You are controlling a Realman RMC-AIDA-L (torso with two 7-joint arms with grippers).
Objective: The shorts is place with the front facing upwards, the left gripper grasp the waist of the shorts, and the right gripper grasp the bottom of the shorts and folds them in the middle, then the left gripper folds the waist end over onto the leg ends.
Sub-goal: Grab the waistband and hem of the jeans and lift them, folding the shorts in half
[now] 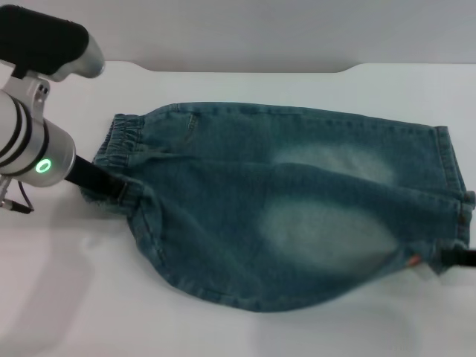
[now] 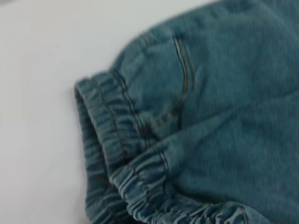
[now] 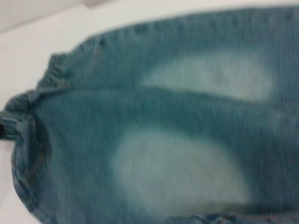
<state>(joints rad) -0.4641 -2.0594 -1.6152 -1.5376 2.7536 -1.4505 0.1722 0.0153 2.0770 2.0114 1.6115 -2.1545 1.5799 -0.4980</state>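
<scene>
Left gripper (image 1: 111, 186): your black claw sits at the waist of the shorts (image 1: 123, 145), on the corner nearest the robot, closed onto a pinch of the gathered elastic band; its white arm with black bands and green light runs away from the waist end. Right gripper (image 1: 460, 257): you see only a black tip at the bottom of the shorts (image 1: 446, 167), at the near hem corner beside a small orange mark; whether it is closed on the cloth cannot be told. Shorts (image 1: 297, 208): blue-green denim spread lengthwise on the white table (image 1: 238, 327), waist toward the left arm, leg hems toward the right arm, two pale faded patches in the middle of the cloth. The near edge bulges toward the robot between the two grippers. Left wrist view: ruched waistband (image 2: 117, 154) doubled over on itself, with a stitched seam running off it into the denim. Right wrist view: both faded patches, the waistband (image 3: 28, 107) beyond them.
</scene>
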